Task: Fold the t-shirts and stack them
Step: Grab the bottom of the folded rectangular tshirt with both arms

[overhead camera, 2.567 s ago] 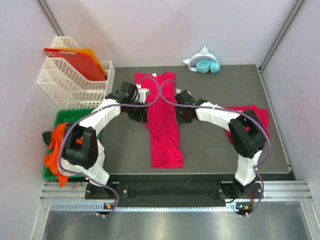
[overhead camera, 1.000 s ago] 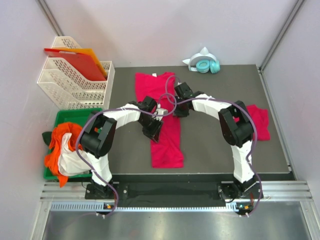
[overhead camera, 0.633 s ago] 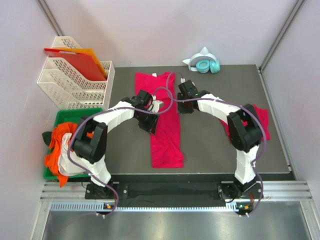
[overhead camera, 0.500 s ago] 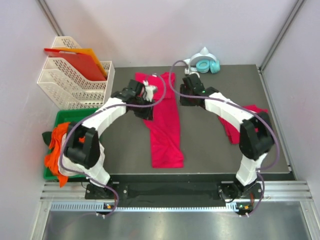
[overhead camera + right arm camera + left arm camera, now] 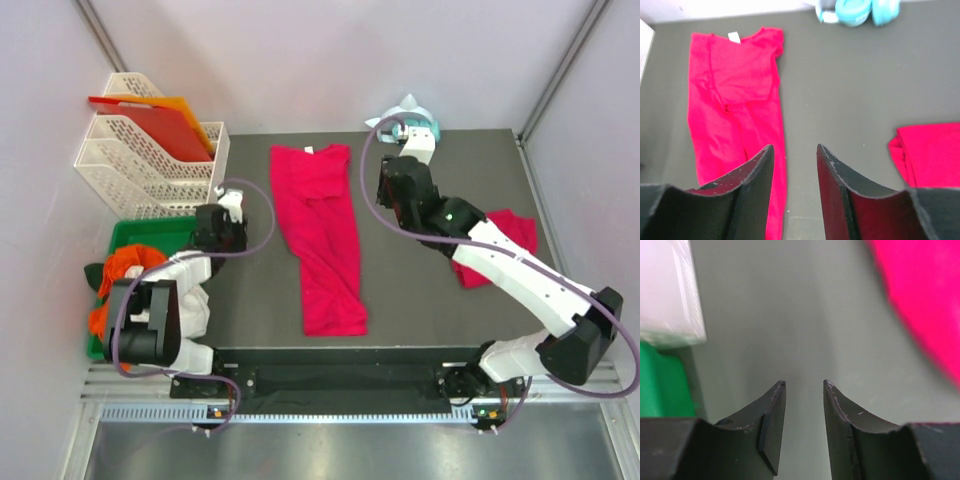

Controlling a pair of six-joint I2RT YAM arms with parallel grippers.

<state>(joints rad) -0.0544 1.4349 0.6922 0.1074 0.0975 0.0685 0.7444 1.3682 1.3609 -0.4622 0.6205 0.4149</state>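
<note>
1. The t-shirt (image 5: 318, 235) lay in the middle of the counter (image 5: 420, 290) as a long, narrow strip. Its sleeves were turned in and its neck label (image 5: 733, 36) was at the far end.
2. A second t-shirt (image 5: 512, 230), already folded small, sat well apart to the right, partly under the right arm.
3. The left gripper (image 5: 804, 385) hovered over bare counter between the green bin (image 5: 150, 232) and the strip, its jaws parted and holding nothing.
4. The right gripper (image 5: 794, 147) hung released and empty on the strip's other side, near the headphones (image 5: 855, 10).
5. The step in hand was probably the cross fold, bringing one short end over to meet the other.
6. To do it well, each gripper would need to take one corner of the same end and pinch every layer there, so the tucked sleeves did not slip loose.
7. Both corners would best rise together and only a little, then travel along the strip's length, keeping the edge straight.
8. The near half looked rumpled and slightly skewed, so a gentle outward pull before laying down would likely help.
9. The folded piece could then go squarely onto the right-hand shirt.
</note>
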